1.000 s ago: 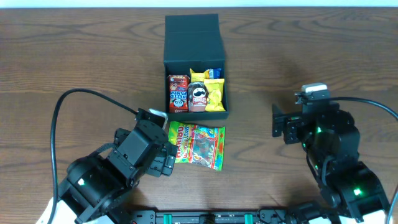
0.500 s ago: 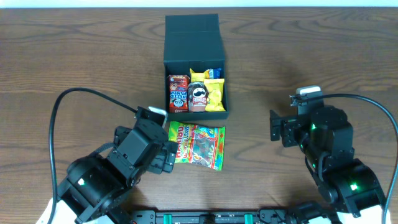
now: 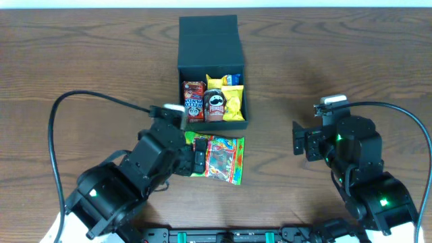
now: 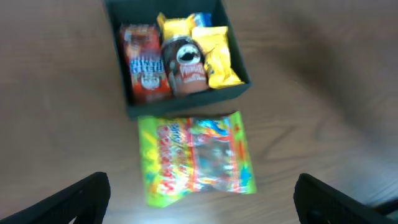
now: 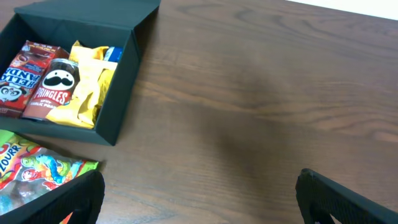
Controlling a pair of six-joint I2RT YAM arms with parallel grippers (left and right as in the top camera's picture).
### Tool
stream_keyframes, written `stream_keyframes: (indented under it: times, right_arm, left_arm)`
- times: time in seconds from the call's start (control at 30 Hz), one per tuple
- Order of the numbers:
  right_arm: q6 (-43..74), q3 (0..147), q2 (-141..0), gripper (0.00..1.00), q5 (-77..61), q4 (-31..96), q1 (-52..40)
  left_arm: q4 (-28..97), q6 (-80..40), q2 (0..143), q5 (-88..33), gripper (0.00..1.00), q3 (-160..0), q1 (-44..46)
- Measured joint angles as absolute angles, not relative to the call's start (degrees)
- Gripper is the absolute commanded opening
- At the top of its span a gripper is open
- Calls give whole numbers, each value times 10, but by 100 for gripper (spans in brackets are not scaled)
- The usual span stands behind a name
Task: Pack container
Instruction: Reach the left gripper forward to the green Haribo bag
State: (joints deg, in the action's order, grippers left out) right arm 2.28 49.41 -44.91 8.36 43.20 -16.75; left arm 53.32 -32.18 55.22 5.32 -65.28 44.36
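Observation:
The container (image 3: 212, 125) is a dark box standing with its flap lid (image 3: 208, 40) open at the back. Inside it are a red packet (image 3: 193, 100), a Pringles can (image 3: 214, 104) and yellow packets (image 3: 233, 101). A bright green gummy bag (image 3: 219, 159) lies flat on the table just in front of the box. My left gripper (image 3: 194, 155) hangs open over the bag's left end; in the left wrist view the bag (image 4: 196, 158) lies ahead of the wide-apart fingers (image 4: 81, 199). My right gripper (image 3: 298, 138) stands open over bare wood to the right of the box (image 5: 121, 87).
The dark wood table (image 3: 337, 61) runs on to the right of and behind the box. The left arm's black cable (image 3: 61, 135) loops over the table at the left. The right arm's body (image 3: 358, 169) fills the front right corner.
My left arm has moved forward and to the right, so its gripper now covers the gummy bag's left end. The right arm shifted slightly towards the front left, then stayed still.

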Motion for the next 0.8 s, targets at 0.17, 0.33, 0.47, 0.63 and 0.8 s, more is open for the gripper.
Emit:
stream_keyframes:
  times: [0.17, 0.33, 0.47, 0.63, 0.8]
  right_arm:
    - [23, 494, -449, 99, 84, 432, -168]
    - [23, 494, -449, 99, 83, 433, -168]
    - [23, 494, -449, 99, 84, 433, -168]
    - [23, 494, -449, 99, 84, 433, -168]
    - [23, 494, -449, 99, 83, 433, -168]
  left_arm:
    - [587, -555, 583, 60, 96, -653, 444]
    - [606, -758, 637, 82, 95, -653, 446]
    - [595, -889, 681, 90, 95, -653, 459]
    - [582, -973, 731, 72, 95, -653, 470]
    - [556, -1004, 770, 40, 95, -649, 474]
